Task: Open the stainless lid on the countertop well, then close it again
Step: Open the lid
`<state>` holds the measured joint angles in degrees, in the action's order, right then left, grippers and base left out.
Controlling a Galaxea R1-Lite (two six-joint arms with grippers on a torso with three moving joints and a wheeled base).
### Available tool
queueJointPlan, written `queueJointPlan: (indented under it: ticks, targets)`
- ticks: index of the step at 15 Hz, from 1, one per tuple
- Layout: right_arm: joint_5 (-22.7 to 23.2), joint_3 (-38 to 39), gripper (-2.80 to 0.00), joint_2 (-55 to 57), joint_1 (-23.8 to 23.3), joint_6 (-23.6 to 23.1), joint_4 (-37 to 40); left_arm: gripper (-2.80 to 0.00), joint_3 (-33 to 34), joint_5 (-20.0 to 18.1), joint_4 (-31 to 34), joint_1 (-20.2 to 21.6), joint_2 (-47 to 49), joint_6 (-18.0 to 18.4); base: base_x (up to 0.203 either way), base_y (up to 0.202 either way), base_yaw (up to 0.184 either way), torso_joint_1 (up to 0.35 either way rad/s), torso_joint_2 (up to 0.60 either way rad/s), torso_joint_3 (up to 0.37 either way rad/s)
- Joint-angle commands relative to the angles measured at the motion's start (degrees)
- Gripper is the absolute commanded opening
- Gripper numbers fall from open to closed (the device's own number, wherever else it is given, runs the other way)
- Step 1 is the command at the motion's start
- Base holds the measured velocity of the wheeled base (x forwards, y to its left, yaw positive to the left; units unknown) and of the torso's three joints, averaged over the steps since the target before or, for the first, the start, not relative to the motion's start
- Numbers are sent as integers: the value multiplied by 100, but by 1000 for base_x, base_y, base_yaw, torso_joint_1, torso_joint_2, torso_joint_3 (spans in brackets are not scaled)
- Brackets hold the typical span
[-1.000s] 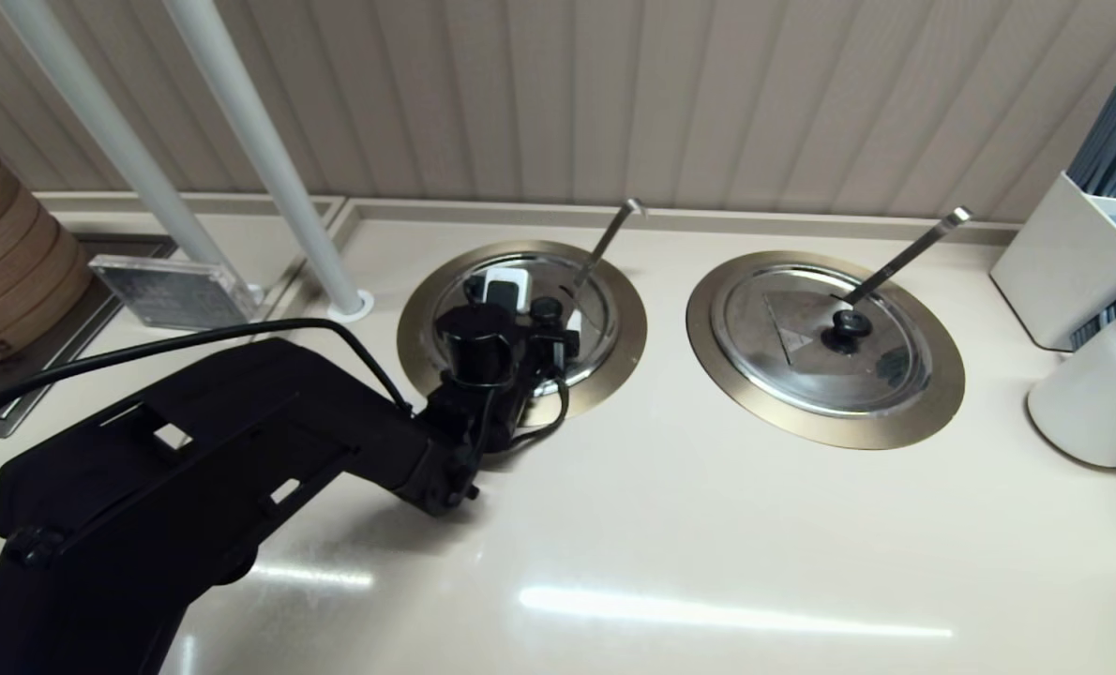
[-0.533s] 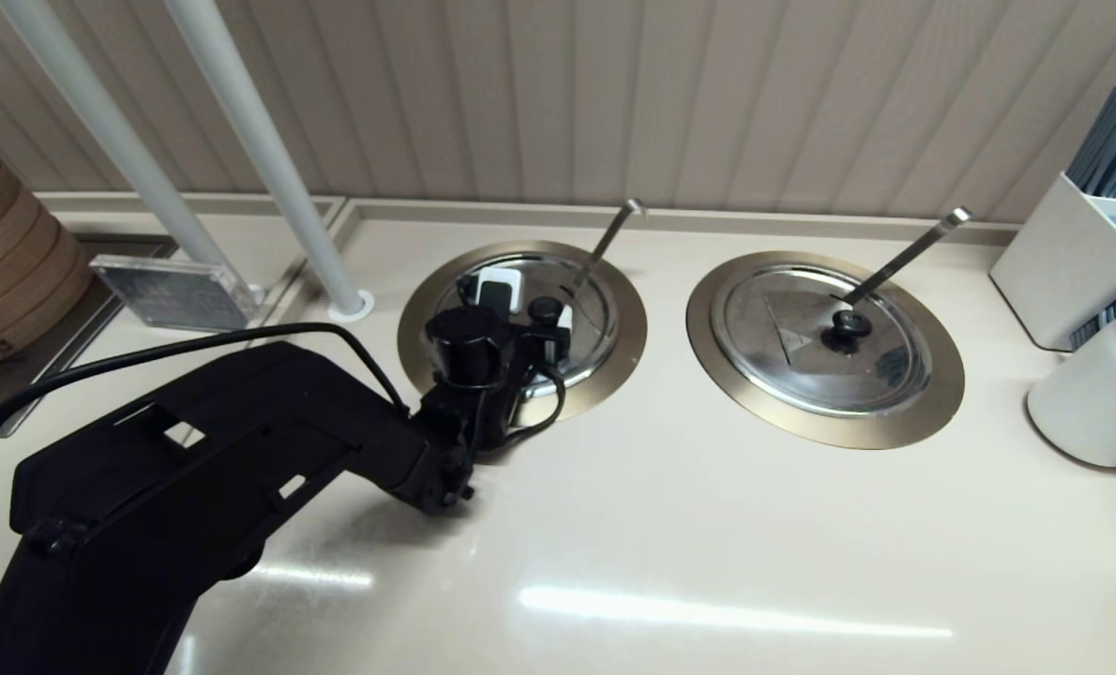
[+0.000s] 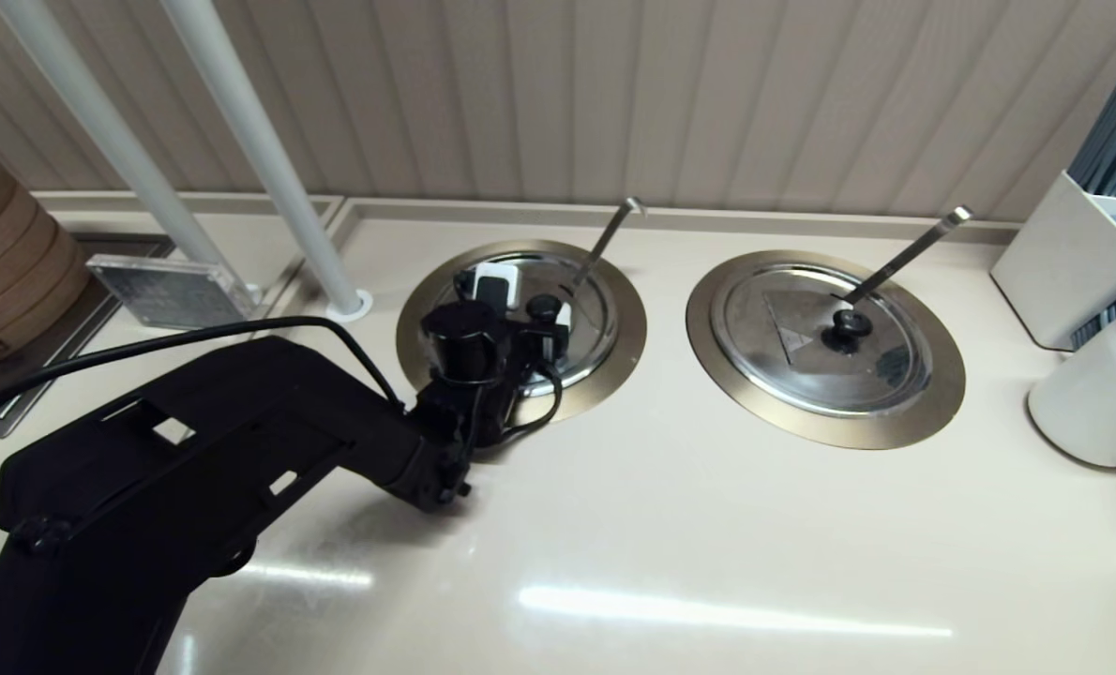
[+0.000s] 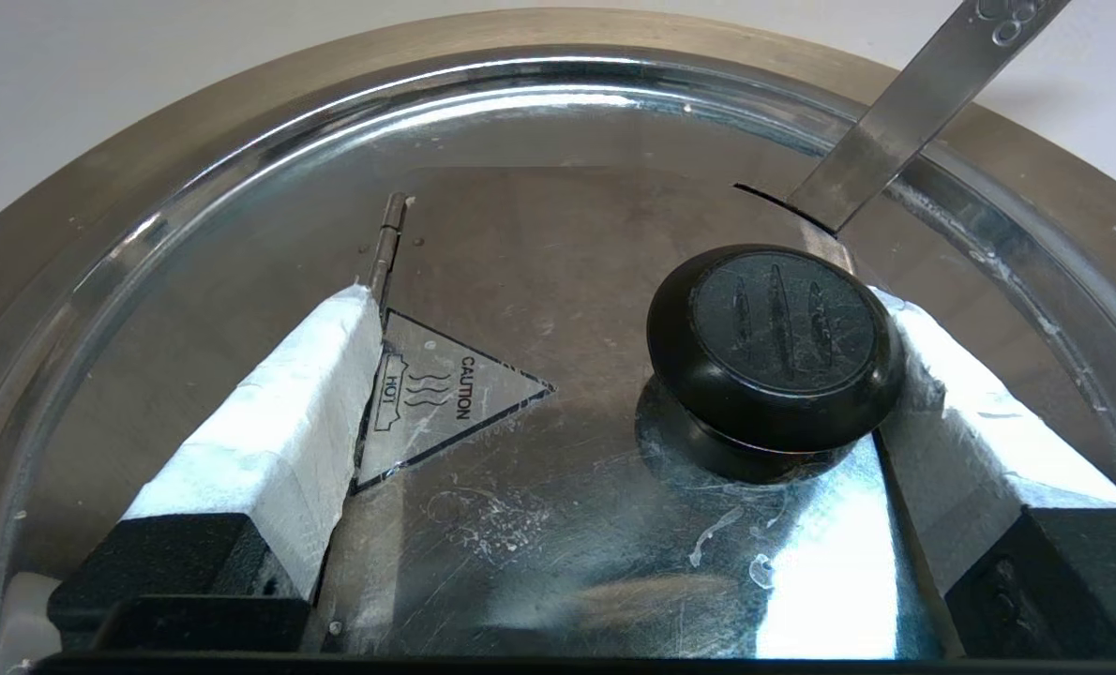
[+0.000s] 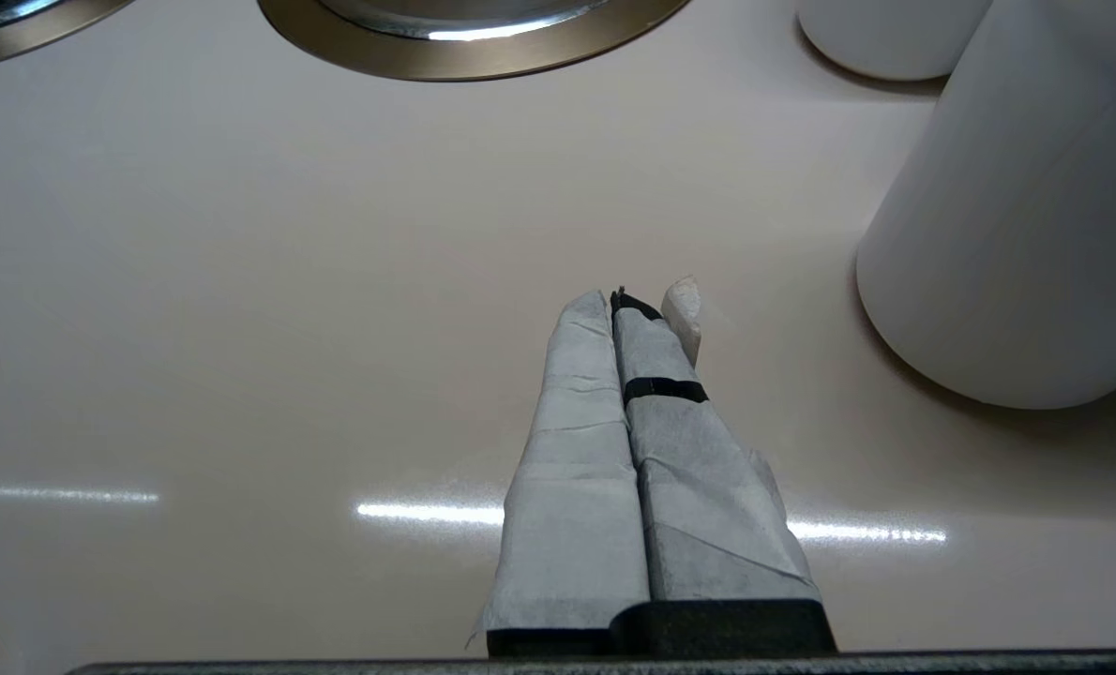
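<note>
The stainless lid (image 3: 588,319) lies flat in the countertop well, inside its bronze ring (image 3: 625,323). The ladle handle (image 3: 605,246) with the hooked tip sticks out through the rim slot (image 4: 764,195). My left gripper (image 3: 530,305) hangs open just above the lid (image 4: 539,234). The black knob (image 4: 776,337) sits between its taped fingers, close against one of them. The other finger (image 4: 277,422) stands well away from the knob, next to the small triangular caution sticker (image 4: 436,394). My right gripper (image 5: 628,305) is shut and empty, low over bare counter, out of the head view.
The twin lid (image 3: 802,337) with its flat-ended ladle handle sits to the right. White cups (image 3: 1097,394) and a utensil holder (image 3: 1074,262) crowd the right edge; one cup (image 5: 1017,234) is near my right gripper. White poles (image 3: 267,159), a sign (image 3: 169,291) and a bamboo steamer (image 3: 5,272) stand left.
My left gripper has shifted slightly back and to the left over the lid. The lid stays flat in the well.
</note>
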<state>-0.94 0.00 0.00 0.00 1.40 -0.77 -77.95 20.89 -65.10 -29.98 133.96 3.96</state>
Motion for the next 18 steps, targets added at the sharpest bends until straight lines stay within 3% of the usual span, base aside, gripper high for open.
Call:
queueJointPlan:
  ticks: [1, 10, 18]
  targets:
    - [-3, 26, -280, 0, 0, 0, -2, 0, 28, 12, -73, -8, -185, -17, 0, 0, 0, 0, 0, 0]
    - [-3, 26, -280, 0, 0, 0, -2, 0, 52, 20, -73, 20, -444, -62, 0, 0, 0, 0, 0, 0]
    - [-3, 26, -280, 0, 0, 0, -2, 0, 130, -41, -40, 382, -779, -53, 0, 0, 0, 0, 0, 0]
